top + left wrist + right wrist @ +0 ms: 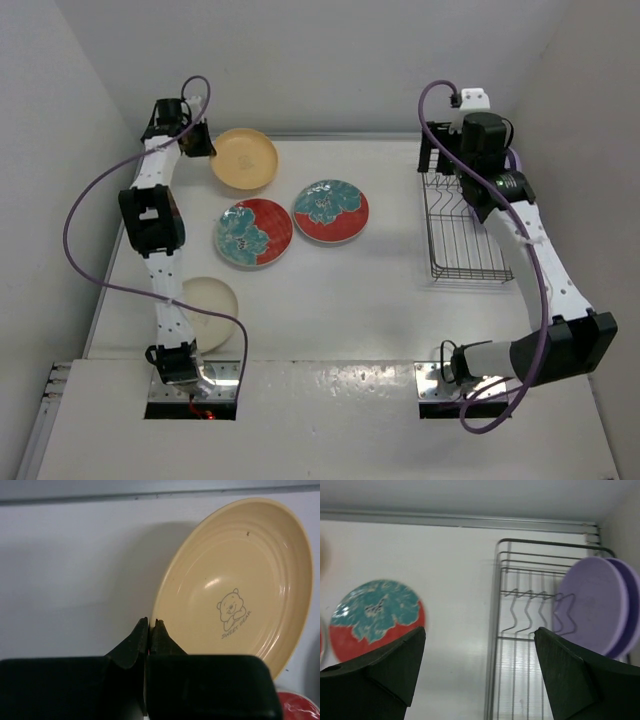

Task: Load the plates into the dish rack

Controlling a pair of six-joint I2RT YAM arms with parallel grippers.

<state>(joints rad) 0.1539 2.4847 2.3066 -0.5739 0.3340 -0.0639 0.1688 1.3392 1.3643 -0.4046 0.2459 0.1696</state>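
Observation:
My left gripper is shut on the left rim of the yellow-orange plate, which it holds up over the back left of the table. Two red plates with teal flowers lie flat mid-table. A cream plate sits near the left arm, which covers part of it. My right gripper hangs open and empty over the left edge of the wire dish rack. Two lavender plates stand upright side by side in the rack's dividers.
The dish rack stands at the right of the table, close to the right wall. The back wall runs just behind the yellow-orange plate. A red plate lies left of the rack. The edge of a red plate shows near the left gripper.

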